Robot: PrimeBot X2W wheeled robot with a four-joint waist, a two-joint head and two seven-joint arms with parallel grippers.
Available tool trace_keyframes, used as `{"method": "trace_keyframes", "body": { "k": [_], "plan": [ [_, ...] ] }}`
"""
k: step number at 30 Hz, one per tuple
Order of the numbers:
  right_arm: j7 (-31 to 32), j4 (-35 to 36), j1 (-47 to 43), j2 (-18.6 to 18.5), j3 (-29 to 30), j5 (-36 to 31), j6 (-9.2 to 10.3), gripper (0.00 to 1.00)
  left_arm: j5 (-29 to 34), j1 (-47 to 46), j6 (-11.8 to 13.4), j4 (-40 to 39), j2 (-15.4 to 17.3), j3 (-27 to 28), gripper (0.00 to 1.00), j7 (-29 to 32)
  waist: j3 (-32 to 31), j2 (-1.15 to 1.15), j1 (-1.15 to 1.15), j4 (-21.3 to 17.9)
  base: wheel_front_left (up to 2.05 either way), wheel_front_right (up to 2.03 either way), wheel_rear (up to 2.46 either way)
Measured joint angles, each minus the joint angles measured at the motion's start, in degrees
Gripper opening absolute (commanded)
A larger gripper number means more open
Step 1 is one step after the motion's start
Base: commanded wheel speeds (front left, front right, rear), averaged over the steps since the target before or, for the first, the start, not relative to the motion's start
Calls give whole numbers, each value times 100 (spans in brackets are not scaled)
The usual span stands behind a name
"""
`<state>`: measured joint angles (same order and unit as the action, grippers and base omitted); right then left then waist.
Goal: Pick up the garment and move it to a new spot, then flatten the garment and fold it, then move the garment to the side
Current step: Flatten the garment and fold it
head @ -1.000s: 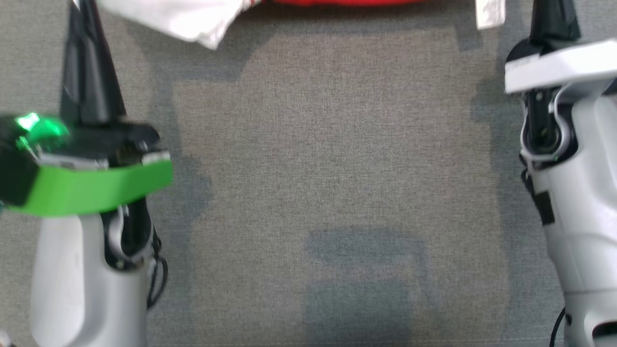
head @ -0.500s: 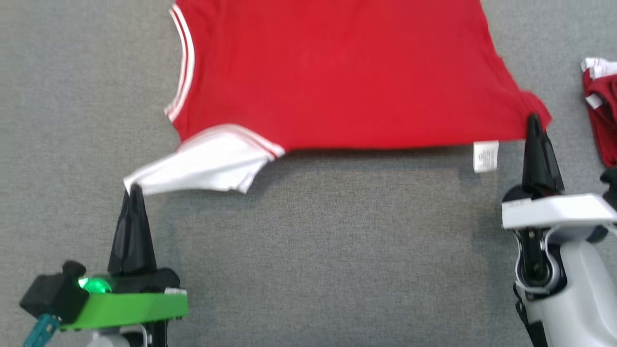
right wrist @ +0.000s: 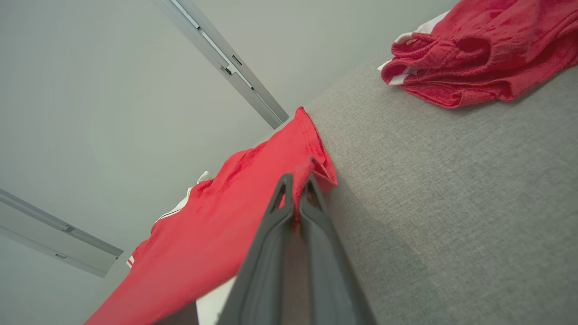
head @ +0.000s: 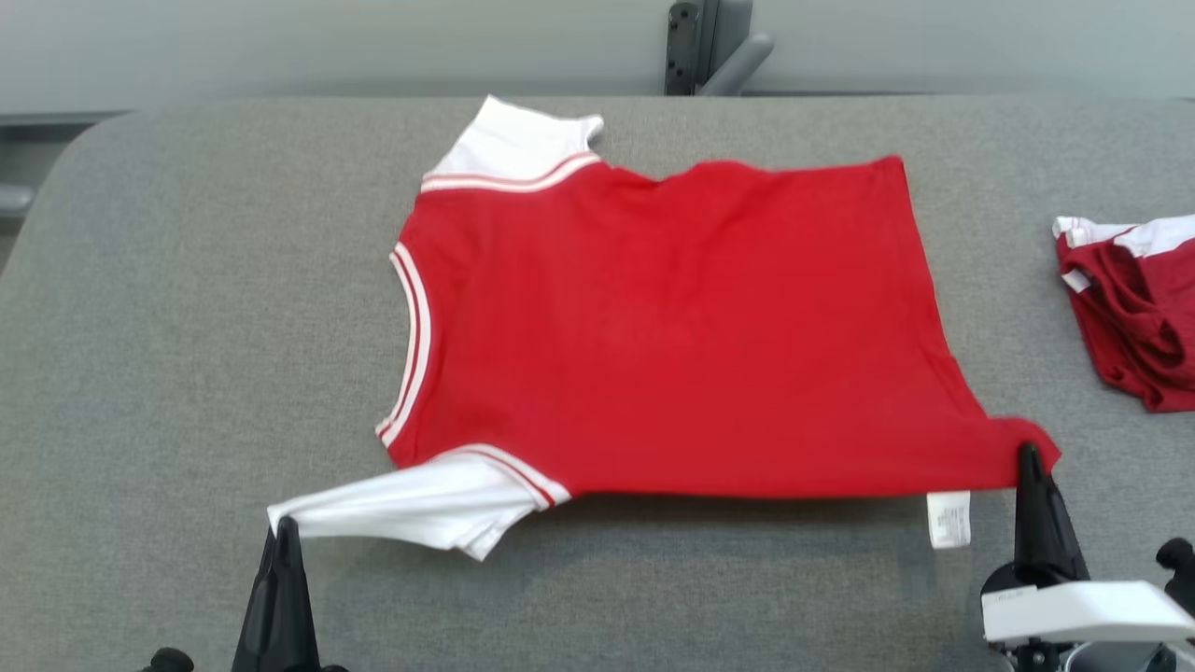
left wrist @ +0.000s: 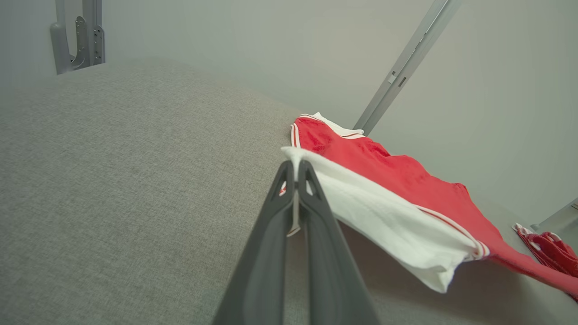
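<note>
— What colour is the garment?
— Bright red. Its sleeves are white, with thin red-and-white stripes at the shoulder seams and the neckline. The label is white.
— And the bench?
— Plain grey weave.
— On the right?
— A second garment, darker red with white edging. The left claw and right claw are near black.

Head view looks down over the table; both wrist views look low along it, sharing the garment.
</note>
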<state>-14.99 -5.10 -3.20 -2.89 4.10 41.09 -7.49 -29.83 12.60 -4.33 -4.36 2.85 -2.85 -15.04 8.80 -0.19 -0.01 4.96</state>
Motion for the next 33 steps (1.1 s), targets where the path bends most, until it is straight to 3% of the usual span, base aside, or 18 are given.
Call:
{"method": "trace_keyframes", "body": {
  "k": [13,22,33],
  "plan": [
    [-1,-168,-431,8,-277,380,0,0,188,108,-74,46,0,-237,0,0,-443,0,0,-172,0,0,0],
    [-5,-592,43,8,-213,388,0,0,477,-717,-225,614,0,-595,0,-10,-295,0,0,-154,0,0,0],
    [-7,-1213,1091,7,-104,515,1,0,509,-2485,-277,1659,0,-857,0,-9,191,0,0,-156,0,0,0]
  ]
}}
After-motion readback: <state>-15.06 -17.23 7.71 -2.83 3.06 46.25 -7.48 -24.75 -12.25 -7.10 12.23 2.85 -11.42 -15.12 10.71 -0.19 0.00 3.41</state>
